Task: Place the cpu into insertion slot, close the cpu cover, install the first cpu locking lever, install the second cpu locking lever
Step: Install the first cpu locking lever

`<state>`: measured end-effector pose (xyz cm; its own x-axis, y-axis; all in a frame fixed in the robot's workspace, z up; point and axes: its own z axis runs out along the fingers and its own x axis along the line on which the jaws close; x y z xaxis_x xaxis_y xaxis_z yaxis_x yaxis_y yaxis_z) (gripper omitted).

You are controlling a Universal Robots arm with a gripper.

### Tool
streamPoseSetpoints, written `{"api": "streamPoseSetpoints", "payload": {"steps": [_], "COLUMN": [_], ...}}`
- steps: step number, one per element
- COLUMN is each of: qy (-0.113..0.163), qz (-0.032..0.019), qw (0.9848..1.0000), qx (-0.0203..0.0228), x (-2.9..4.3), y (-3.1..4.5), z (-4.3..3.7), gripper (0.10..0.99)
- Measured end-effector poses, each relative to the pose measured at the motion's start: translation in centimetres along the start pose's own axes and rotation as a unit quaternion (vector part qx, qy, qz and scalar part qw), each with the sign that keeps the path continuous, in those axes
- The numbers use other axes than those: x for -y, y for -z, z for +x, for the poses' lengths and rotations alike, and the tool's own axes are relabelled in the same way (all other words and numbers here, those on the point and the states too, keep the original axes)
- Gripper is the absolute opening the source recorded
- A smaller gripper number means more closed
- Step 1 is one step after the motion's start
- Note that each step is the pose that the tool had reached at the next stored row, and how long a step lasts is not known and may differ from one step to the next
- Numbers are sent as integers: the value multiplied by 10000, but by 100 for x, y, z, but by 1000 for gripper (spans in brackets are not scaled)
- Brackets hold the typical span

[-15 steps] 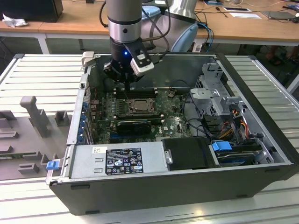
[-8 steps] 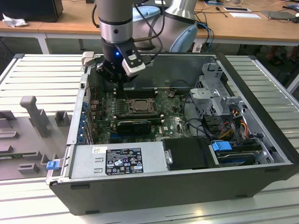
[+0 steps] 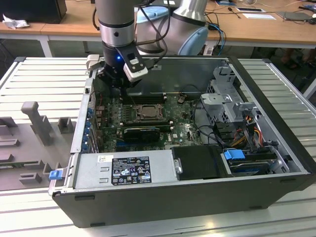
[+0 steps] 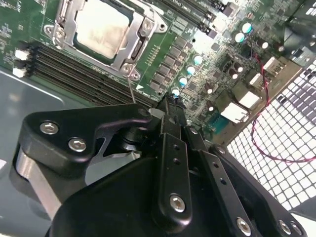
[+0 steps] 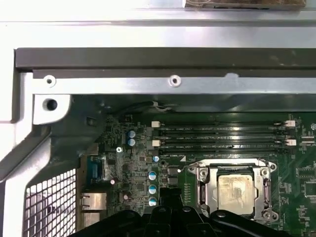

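Exterior view coverage is being taken up by a black, open computer case that is being carried on a ribbed grey metal table. The black robot gripper is being held low inside the case, in the upper left of the frame, just beside the square black insertion slot on the green circuit board. The small flat square cpu, pale silvery-grey on top, is being held in that slot near the frame's centre.

In both wrist views the cpu is being framed by the thin square silvery metal cpu cover, which is being seen flat over the chip's edges. In the second wrist view the gripper is being shown with its fingers drawn together, nothing being seen between them. Its tip is being held just beside the free end of a thin silvery wire lever that is being run out from a corner of the cover. Whether they are touching cannot be told.
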<state>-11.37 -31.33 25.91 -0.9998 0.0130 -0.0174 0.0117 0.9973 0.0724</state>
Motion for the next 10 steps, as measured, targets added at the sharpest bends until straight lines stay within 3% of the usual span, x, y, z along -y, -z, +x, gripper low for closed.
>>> {"api": "streamPoseSetpoints", "payload": {"steps": [10], "qy": [0], "qz": [-13], "qw": [10000], "qx": [-1], "x": [-148], "y": [-29], "z": [27], "gripper": [106]}}
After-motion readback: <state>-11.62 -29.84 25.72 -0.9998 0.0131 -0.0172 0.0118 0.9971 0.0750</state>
